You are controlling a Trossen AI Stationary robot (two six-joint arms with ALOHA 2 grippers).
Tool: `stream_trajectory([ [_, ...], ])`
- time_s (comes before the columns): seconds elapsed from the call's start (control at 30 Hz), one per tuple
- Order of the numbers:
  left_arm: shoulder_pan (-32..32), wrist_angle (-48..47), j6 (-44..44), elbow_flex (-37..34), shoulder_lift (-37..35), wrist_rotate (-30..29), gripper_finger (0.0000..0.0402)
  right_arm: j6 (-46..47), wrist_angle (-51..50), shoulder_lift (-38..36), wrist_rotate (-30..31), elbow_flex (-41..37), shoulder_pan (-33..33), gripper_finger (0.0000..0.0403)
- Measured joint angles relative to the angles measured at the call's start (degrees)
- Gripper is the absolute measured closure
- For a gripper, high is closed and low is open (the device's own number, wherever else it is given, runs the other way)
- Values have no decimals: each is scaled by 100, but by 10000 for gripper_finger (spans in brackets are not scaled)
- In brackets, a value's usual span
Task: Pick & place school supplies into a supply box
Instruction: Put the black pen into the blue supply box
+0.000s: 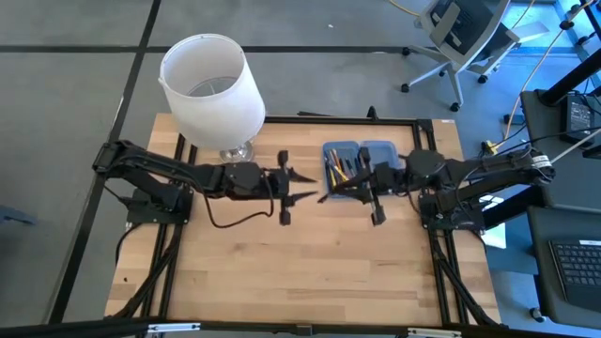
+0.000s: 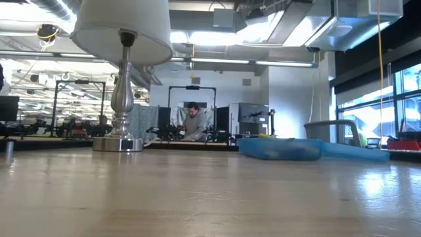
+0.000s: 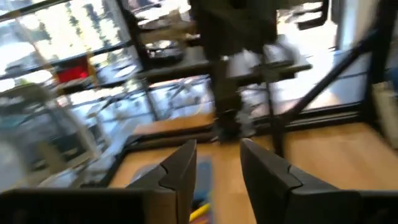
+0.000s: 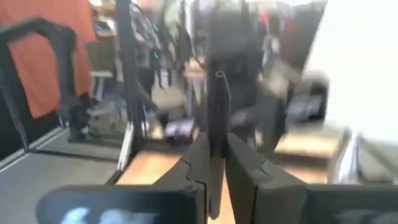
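Near the table's far edge, the supply box point(image 1: 359, 156) lies open with several school supplies point(image 1: 342, 165) already in its left half; the low view shows it flat on the wood. The right gripper point(image 1: 331, 195) hangs just beside the box's near edge, fingers pinched on a thin dark pen point(image 4: 219, 102) that projects forward between them, apparently positioned for transfer into the box. The left gripper point(image 1: 302, 185) is moving at table centre, close beside the right one, fingers parted and empty, clear of the box. A lamp point(image 1: 212, 84) stands behind it.
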Motion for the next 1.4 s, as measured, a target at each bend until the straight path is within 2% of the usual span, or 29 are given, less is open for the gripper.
stream_trajectory([
  [0.27,1,-1134,-487,0,-23,-575,273,979,-1376,0,824,2,-301,367],
  [0.47,-3,-2101,-1424,0,-20,-557,278,1944,-2416,0,922,4,-992,367],
  [0.67,1,-2434,-2085,-2,10,-551,282,2245,-3332,165,849,4,-1757,367],
  [0.77,1,-2412,-2272,0,10,-548,284,2228,-3559,451,702,4,-2023,366],
  [0.97,-1,-2446,-2381,0,10,-546,285,2221,-3592,1224,-89,4,-2416,366],
  [1.4,-3,-2476,-2621,0,10,-428,286,2375,-3402,2342,-169,7,-3035,365],
])
